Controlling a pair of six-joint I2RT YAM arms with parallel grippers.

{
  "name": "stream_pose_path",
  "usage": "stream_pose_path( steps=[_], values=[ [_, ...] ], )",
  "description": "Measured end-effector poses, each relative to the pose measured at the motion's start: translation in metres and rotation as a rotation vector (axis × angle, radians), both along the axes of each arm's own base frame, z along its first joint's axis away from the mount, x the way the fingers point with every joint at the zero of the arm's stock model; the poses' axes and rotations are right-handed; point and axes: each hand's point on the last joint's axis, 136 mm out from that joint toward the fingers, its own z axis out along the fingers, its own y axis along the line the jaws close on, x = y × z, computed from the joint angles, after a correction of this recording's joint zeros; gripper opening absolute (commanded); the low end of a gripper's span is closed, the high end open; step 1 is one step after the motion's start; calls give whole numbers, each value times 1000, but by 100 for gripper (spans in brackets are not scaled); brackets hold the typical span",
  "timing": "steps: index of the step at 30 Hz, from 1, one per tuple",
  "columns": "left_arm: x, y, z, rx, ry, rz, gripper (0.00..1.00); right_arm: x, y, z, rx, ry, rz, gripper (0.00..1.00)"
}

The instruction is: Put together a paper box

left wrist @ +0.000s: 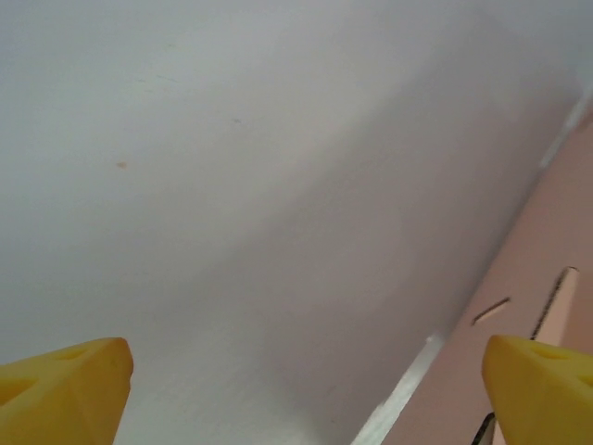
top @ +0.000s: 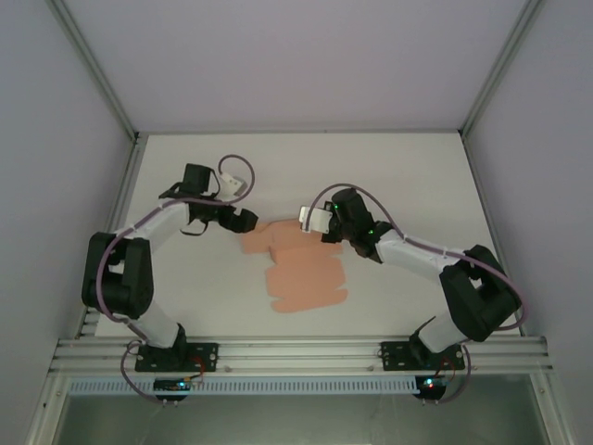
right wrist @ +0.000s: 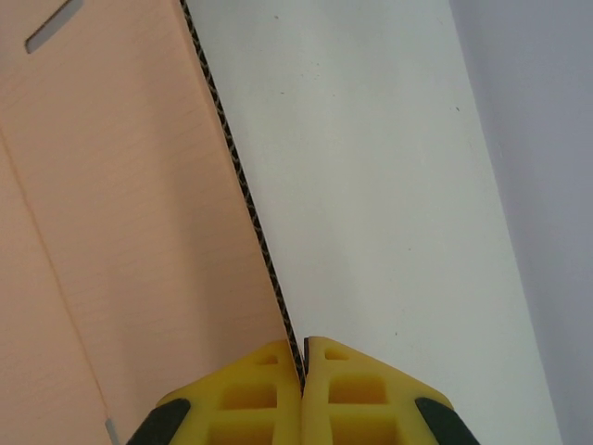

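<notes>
Paper box (top: 301, 271) lies unfolded at mid-table, between the two grippers.

The salmon-pink sheet has its far part held up off the table, and its long axis seems to run from far-left to near-right. The right gripper (right wrist: 303, 371) is closed, pinching the sheet's corrugated far edge (right wrist: 111, 185). The left gripper (left wrist: 306, 375) has its yellow fingertips (left wrist: 65, 380) spread wide and holds nothing, just off the sheet's left edge (left wrist: 547, 269).

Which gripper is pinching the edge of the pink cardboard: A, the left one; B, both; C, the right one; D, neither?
C: the right gripper is shut on the edge of the pink cardboard, while the left gripper stands wide open over the table.
</notes>
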Motion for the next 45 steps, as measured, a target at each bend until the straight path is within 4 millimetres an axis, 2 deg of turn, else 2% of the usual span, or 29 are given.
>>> stream_pose_path(
  steps=[4,10,14,16,20,22,28,33,35,38,45],
  values=[
    [-9,-11,-6,-46,56,-87,87,2,-3,1,5,5,-3,0],
    [-13,-13,-11,-85,96,-99,89,5,-5,2,8,4,-9,0],
    [-4,-3,-3,-93,84,-39,92,5,-4,2,10,5,-7,0],
    [0,3,7,-102,50,-16,95,5,-5,3,10,5,-10,0],
    [-5,8,25,-123,4,-7,95,7,-8,3,14,5,-19,0],
    [-9,7,25,-134,-2,-13,93,8,-8,3,16,6,-22,0],
    [-9,0,2,-168,89,-27,81,7,-7,4,21,6,-16,0],
    [-5,-16,0,-278,145,-93,54,9,-5,8,33,-8,-13,0],
    [-5,-21,2,-299,149,-113,46,10,-5,9,37,-14,-14,0],
    [-6,-26,2,-308,148,-136,28,10,-5,10,38,-17,-15,0],
    [-6,-30,-1,-286,151,-128,15,14,-9,9,28,-23,-37,0]
  ],
)
